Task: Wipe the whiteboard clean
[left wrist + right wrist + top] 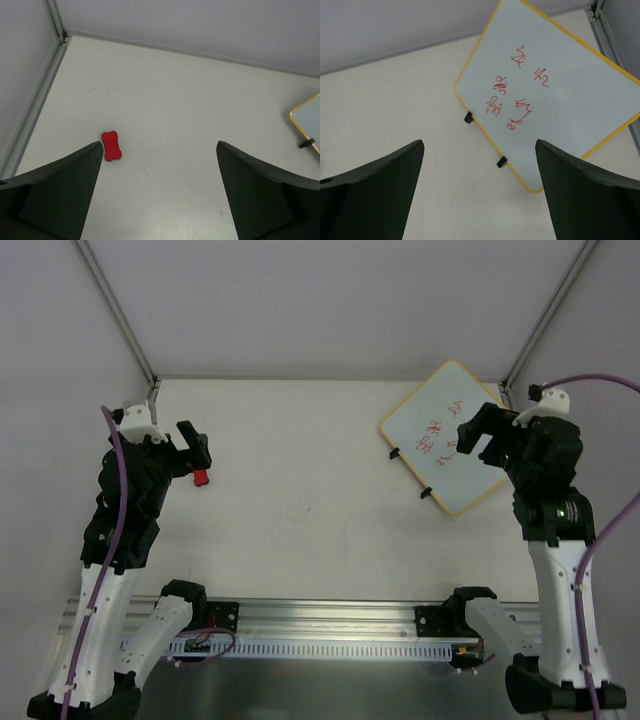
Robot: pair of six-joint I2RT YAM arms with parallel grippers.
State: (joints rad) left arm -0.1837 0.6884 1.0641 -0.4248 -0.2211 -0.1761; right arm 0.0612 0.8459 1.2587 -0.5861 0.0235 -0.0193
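The whiteboard lies flat at the table's far right, turned like a diamond, with a yellow frame, two black clips on its left edge and red scribbles in the middle. My right gripper hovers over its right part, open and holding nothing; in the right wrist view the whiteboard fills the upper right beyond the right gripper. My left gripper stands open at the far left, above a small red bone-shaped block that lies just off its left fingertip.
Metal frame posts rise at the back corners, against pale walls. A corner of the whiteboard shows at the right edge of the left wrist view. The arms' mounting rail runs along the near edge.
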